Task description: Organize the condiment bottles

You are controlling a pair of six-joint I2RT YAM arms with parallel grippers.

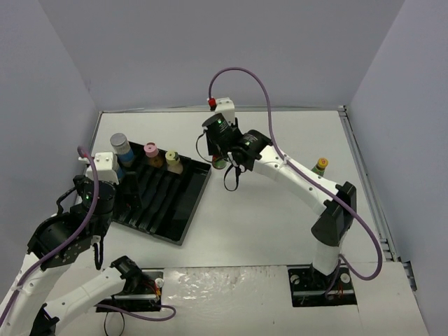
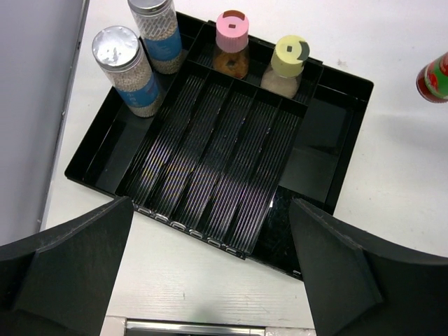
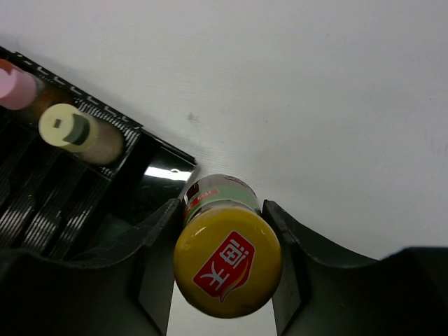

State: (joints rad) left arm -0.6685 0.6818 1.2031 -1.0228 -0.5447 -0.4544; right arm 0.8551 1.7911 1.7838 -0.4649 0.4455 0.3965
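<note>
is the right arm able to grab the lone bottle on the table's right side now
Probably not yet: the right gripper is shut on a yellow-lidded bottle. Nothing else blocks the lone bottle.

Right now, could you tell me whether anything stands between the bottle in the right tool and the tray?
Nothing visible does. The right tool holds the yellow-capped bottle just off the tray corner, and the smooth end compartment beside that corner is bare; the cream-capped bottle stands further in.

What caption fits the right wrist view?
The right tool holds a yellow-capped bottle beside the tray corner.
</note>
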